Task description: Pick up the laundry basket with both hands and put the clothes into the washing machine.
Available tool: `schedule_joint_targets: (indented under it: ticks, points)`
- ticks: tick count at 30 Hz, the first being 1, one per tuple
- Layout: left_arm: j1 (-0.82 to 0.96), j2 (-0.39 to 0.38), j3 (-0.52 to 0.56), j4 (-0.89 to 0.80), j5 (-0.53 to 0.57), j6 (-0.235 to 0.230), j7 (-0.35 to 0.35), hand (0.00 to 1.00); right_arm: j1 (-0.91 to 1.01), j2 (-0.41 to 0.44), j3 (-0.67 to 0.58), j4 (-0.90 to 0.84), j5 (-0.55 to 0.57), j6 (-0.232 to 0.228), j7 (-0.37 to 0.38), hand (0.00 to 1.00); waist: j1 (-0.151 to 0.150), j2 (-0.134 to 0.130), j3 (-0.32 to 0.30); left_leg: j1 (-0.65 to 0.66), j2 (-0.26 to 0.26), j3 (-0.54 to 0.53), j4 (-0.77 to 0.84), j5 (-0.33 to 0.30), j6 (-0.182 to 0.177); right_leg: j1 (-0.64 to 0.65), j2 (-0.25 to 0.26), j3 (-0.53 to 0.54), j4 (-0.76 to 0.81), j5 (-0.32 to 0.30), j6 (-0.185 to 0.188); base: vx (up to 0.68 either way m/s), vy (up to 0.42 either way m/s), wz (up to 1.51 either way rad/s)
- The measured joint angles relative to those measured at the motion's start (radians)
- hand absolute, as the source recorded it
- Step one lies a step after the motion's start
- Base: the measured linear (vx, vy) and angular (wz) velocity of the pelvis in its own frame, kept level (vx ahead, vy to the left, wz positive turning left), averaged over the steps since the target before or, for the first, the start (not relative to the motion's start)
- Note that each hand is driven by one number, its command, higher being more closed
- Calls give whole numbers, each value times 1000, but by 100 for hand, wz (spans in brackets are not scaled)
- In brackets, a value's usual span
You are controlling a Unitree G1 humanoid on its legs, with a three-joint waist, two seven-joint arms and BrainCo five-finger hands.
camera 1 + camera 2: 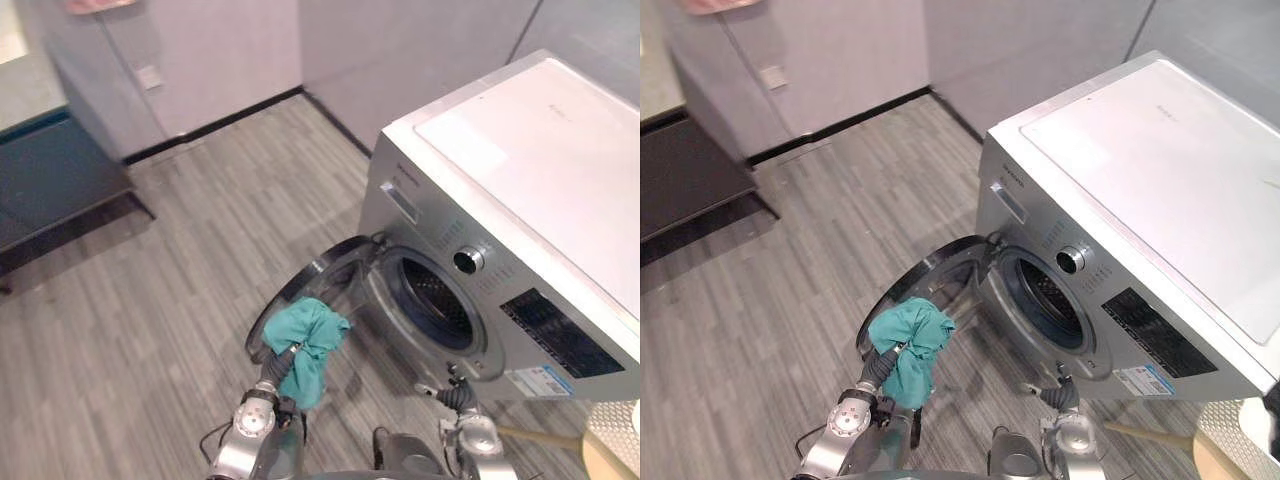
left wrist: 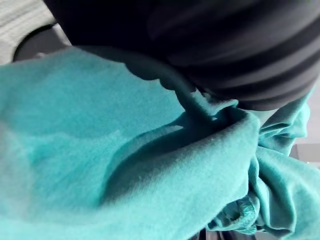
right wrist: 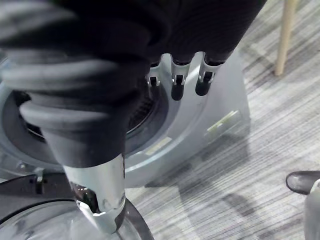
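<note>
Teal cloth (image 1: 310, 335) hangs in a bunch from the left hand (image 1: 278, 370), which is closed on its upper folds, so the garment stays clear of the grey floor (image 1: 150, 330) and, it seems, ready for the drum. It sits over that hand, in front of the open round door (image 1: 335, 262) and left of the drum opening (image 1: 435, 305) of the washing machine (image 1: 530, 190). The right hand (image 1: 458, 397) is low before the machine's front and holds nothing; it stands fully open.

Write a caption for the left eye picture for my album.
The left hand carries a crumpled teal cloth beside the open round door of the silver washing machine.
</note>
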Motion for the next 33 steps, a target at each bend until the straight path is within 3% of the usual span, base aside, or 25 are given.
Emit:
schedule_joint_targets:
  ticks: [2, 3, 5, 6, 7, 9, 12, 13, 16, 18, 20, 22, 23, 24, 27, 32, 33]
  points:
    - [-11, 11, 6, -1, 0, 0, 3, 100, -15, -1, 7, 15, 0, 1, 0, 0, -5, -2, -2, 2, 5, 72, -14, 0, 1, -51, -10, -38, -14, 35, 12, 42, 132, -144]
    - [-15, 15, 35, -1, 0, 0, 4, 100, -40, -2, 8, 51, 0, 5, -1, 0, -4, -1, -2, 5, 29, 92, -14, 1, 2, -78, -10, -110, -29, 72, 9, 19, 12, -155]
    - [-12, 25, 62, -23, -1, 4, 7, 100, -71, -4, 18, 99, -4, 6, -8, 0, -4, 0, -1, 41, 72, 178, -32, -3, 7, -84, -33, -327, -45, 106, -44, 7, -36, -150]
    - [-11, 33, 74, -38, -2, 4, 10, 100, -76, -8, 17, 114, -9, 6, -11, 0, -5, 1, 0, 72, 84, 229, -49, -4, 7, -83, -71, -524, -28, 89, -79, -21, -60, -119]
    - [-16, 35, 83, -54, -2, 4, 13, 100, -77, -19, 18, 121, -11, 6, -11, 0, -9, 9, 2, 91, 98, 269, -45, -12, -1, -78, -104, -651, -9, 82, -100, -26, -71, -106]
    - [-15, 36, 113, -66, -2, 2, 14, 100, -69, -36, 18, 121, -13, 9, -12, 0, -16, 26, -4, 109, 115, 293, -51, -23, -18, -76, -110, -708, -9, 87, -92, -3, -87, -80]
    - [0, 25, 136, -58, -2, 3, 27, 100, -51, -54, 17, 121, -20, 16, -12, 0, -32, 45, -7, 103, 166, 290, 17, -39, -43, -79, -52, -646, -16, 69, -95, 30, -136, -63]
    - [6, 22, 142, -56, -2, 6, 27, 100, -42, -60, 16, 121, -20, 16, -13, 0, -31, 49, -3, 59, 212, 268, 144, -38, -43, -75, -32, -636, -18, 62, -102, 26, -195, -55]
    - [7, 7, 149, -42, -4, 11, 31, 100, -24, -97, 15, 121, -15, 17, -33, 0, -31, 82, 29, -25, 281, 136, 411, 8, -37, -18, 13, -607, -18, 55, -126, 65, -123, -43]
    - [5, 8, 151, -28, -6, 19, 34, 100, -26, -104, 10, 120, -2, 17, -39, 0, -29, 71, 41, -75, 243, 30, 452, -12, -47, -12, 11, -567, -19, 51, -132, 114, 0, -58]
    - [3, 7, 153, -29, -6, 21, 52, 100, -27, -105, -16, 119, 2, 17, -55, 0, -28, 62, 48, -85, 158, -74, 304, -63, -68, -13, 6, -525, -35, 58, -122, 98, 59, -50]
    - [6, 5, 154, -28, -10, 23, 56, 100, -27, -102, -32, 119, 2, 15, -58, 0, -26, 66, 46, -50, 111, -131, 103, -40, -84, -25, 11, -502, -27, 56, -104, 124, 155, -50]
    - [6, 10, 156, -25, -10, 23, 61, 100, -35, -97, -35, 123, 2, 14, -59, 0, -20, 67, 48, -38, 99, -135, 57, -18, -71, -46, 12, -470, 3, 48, -84, 167, 190, -61]
    - [-2, 19, 157, -14, -12, 27, 71, 100, -34, -77, -33, 118, 3, 11, -59, 0, -12, 38, 56, -37, 81, -115, 58, -21, -61, -64, -8, -453, 22, 42, -66, 139, 130, -42]
    - [-43, 24, 153, -8, -19, 28, 73, 100, -37, -70, -34, 111, 3, 11, -62, 0, -25, 7, 80, -94, 44, -96, 121, -36, -39, -118, -56, -443, 75, 33, -43, 118, 169, -3]
    - [-125, 27, 166, -61, -80, 26, 124, 100, -107, -69, -33, 26, 45, 4, -82, 0, -24, 2, 173, -238, 37, -69, 363, -108, -12, -272, -107, -403, 309, -30, -22, -44, 124, -14]
    - [-156, 24, 181, -70, -81, 24, 143, 100, -125, -69, -32, 7, 52, 1, -97, 0, -26, 4, 177, -299, 46, -67, 422, -163, -1, -338, -108, -392, 373, -70, -11, -112, 77, -9]
